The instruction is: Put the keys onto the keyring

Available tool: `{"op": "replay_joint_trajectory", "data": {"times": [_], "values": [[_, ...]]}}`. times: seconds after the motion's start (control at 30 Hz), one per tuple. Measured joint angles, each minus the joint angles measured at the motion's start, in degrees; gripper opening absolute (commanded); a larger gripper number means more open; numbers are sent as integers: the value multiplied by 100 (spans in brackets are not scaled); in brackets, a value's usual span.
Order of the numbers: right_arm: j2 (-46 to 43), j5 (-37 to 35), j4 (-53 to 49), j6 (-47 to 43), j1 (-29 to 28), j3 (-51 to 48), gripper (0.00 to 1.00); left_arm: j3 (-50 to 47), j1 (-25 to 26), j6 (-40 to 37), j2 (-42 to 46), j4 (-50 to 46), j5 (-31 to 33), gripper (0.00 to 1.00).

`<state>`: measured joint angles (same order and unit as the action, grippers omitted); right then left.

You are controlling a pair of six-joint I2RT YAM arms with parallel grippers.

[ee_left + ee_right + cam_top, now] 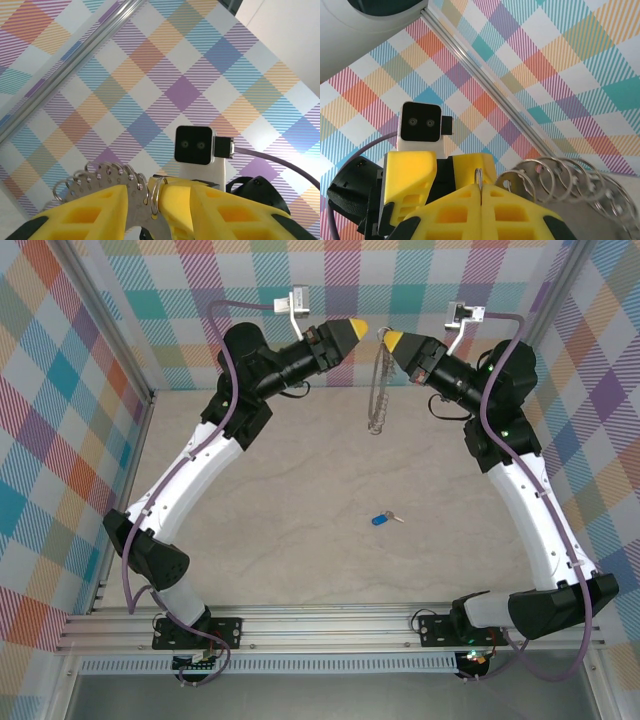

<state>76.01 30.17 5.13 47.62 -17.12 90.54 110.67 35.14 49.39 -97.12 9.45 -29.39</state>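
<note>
Beige tabletop bears blue-headed key; right gripper clamped on hanging keyring; left gripper jaws apart, just short of its rim.

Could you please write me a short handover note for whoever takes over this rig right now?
Left claw: raised, jaws a little apart just short of the keyring rim; no grip on it.
Right claw: shut on the keyring wire, holding it up.
Key: blue-headed, lying loose on the table, nearer the arm bases than the hanging ring.
Done: keyring is in hand.
Left: pick up the key and thread it onto the keyring.
</note>
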Motion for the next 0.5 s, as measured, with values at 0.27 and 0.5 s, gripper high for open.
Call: {"op": "replay_joint_trajectory", "data": {"times": [0.27,0.5], "values": [[2,-22,46,146,-2,-52,0,-37,87,103,-33,170,-7,34],[2,-20,133,186,0,-83,0,-105,221,118,-151,166,-4,35]]}}
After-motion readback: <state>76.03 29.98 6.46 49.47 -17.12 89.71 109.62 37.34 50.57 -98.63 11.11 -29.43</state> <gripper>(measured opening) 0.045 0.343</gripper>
